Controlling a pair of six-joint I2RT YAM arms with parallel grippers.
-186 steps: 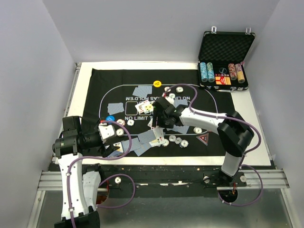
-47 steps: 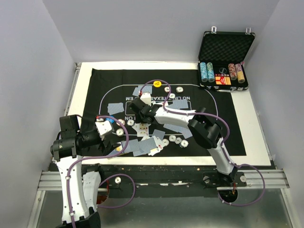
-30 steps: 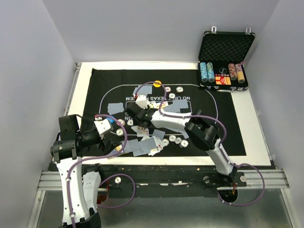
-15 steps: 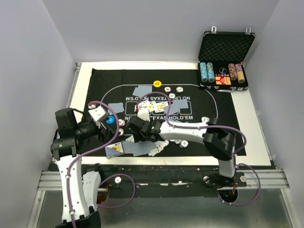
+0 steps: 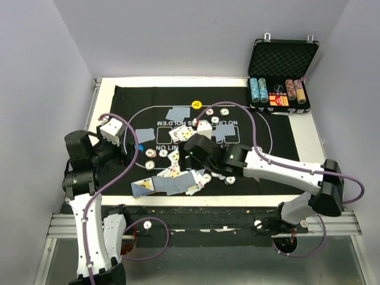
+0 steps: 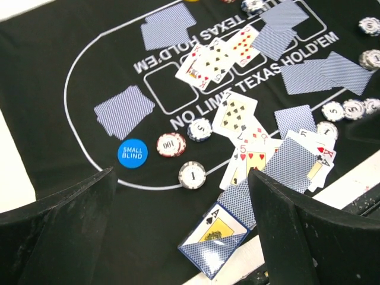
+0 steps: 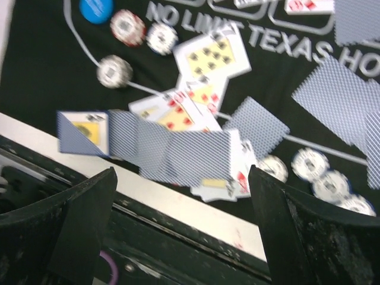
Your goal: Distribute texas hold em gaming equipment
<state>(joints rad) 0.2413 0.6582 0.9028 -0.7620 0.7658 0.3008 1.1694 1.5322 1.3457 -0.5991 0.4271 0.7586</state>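
right gripper point(image 7: 181, 178) jaws wide apart and empty, over the messy card pile point(image 7: 178, 151) at the mat's point(image 7: 35, 65) near edge. left gripper point(image 6: 181, 176) is also spread and empty, above the chips point(image 6: 171, 144) beside the blue button point(image 6: 132, 152). my read: go for a card with a free overhanging edge, pinch just that one, and lift slowly so neighbours don't drag.

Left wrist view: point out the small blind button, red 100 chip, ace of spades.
small blind button point(image 6: 131, 152), left wrist view, its centre.
red 100 chip point(image 6: 171, 144), left wrist view, its centre.
ace of spades point(image 6: 215, 230), left wrist view, central artwork.
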